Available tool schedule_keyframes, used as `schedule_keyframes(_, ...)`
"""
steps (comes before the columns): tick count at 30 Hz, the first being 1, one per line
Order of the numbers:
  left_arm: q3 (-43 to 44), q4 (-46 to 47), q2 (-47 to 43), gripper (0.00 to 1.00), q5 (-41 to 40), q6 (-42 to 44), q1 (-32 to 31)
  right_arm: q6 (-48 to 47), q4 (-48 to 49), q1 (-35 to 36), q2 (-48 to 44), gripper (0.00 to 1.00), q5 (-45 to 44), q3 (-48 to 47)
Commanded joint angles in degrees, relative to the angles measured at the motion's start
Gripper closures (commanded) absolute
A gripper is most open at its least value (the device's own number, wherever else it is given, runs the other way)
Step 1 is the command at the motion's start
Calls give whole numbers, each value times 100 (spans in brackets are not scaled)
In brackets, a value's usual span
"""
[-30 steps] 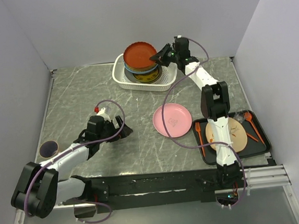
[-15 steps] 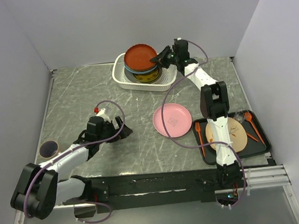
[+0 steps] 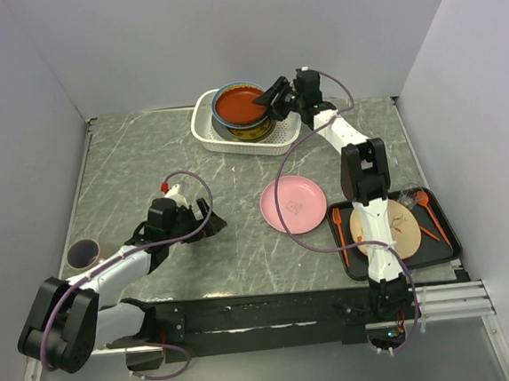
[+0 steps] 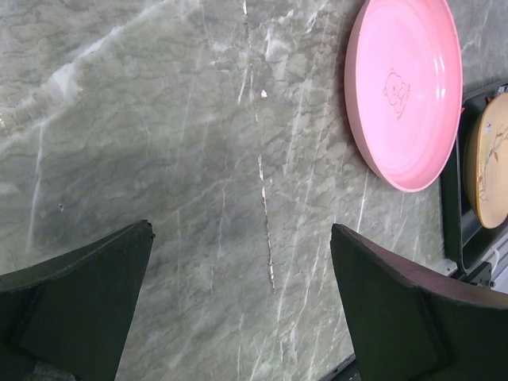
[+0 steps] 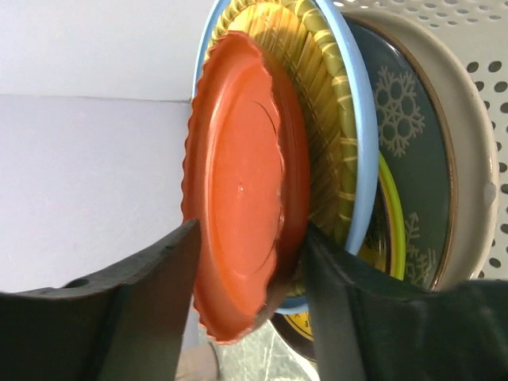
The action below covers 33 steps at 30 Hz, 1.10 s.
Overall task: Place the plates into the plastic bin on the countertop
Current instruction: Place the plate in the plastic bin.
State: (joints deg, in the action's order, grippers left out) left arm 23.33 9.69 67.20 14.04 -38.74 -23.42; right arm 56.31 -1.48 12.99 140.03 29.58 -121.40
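Observation:
The white plastic bin [image 3: 203, 129] stands at the back of the countertop [image 3: 146, 173] and holds a stack of plates: woven straw, blue, lime green and a dark snowflake one. The red plate [image 3: 238, 105] lies on top of that stack; in the right wrist view it [image 5: 238, 175] rests against the straw plate [image 5: 317, 119]. My right gripper [image 3: 272, 93] is open at the bin's right side, its jaws either side of the red plate's rim [image 5: 250, 230]. The pink plate [image 3: 293, 204] lies mid-counter. My left gripper [image 3: 211, 223] is open and empty, low over the counter, left of the pink plate [image 4: 405, 87].
A flat black tray [image 3: 449, 246] at the front right carries a cream plate [image 3: 385, 230] and orange utensils [image 3: 428, 213]. A small round brown dish [image 3: 83, 252] sits at the left edge. Walls close in on three sides.
The red plate has gone from raised and tilted above the bin to lying on the stack. The right gripper lowered with it and its jaws have spread. The left arm has not moved.

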Motion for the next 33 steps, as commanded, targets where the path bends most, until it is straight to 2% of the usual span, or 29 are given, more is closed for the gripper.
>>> schedule_keyframes(1,-66,305,-163,1,143,-99,13,-16,376,28,-511,34,47,160)
schedule_keyframes(6,-110,296,-242,1,151,-125,13,186,788,-7,-696,29,232,424)
schedule_keyframes(14,-145,217,-348,1,107,-99,13,688,1527,-16,-1012,27,461,811)
schedule_keyframes(21,-206,375,-286,1,151,-160,13,627,1387,-16,-1416,27,443,1110)
schedule_keyframes(26,-224,498,-190,1,221,-186,13,345,1088,-78,-1987,26,346,1847)
schedule_keyframes(33,-285,683,-84,1,327,-222,13,99,1211,-148,-2585,26,478,3173)
